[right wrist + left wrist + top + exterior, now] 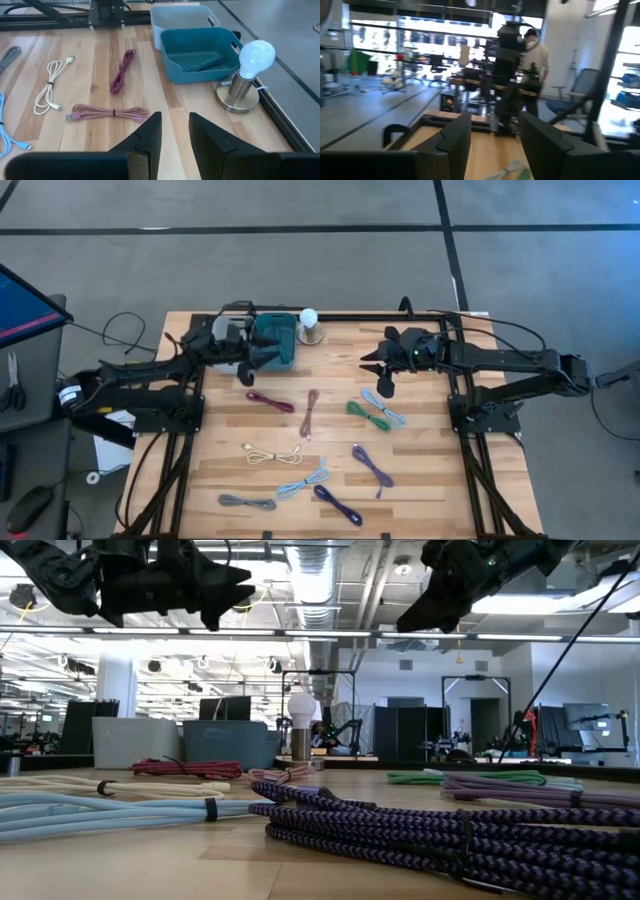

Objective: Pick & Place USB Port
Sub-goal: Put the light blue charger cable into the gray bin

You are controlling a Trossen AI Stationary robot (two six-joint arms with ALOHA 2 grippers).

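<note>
Several bundled USB cables lie flat on the wooden table: maroon, pink, green, cream, purple, light blue, grey and dark purple. A teal bin stands at the far edge and holds a blue cable. My left gripper hangs open in the air above the bin's left part. My right gripper is open, raised above the table's far right part, and faces the bin; nothing is between its fingers.
A lamp with a white bulb stands right of the teal bin, and a pale bin sits against the teal one on the side away from my right gripper. A light blue-grey cable lies by the green one. A person stands beyond the table.
</note>
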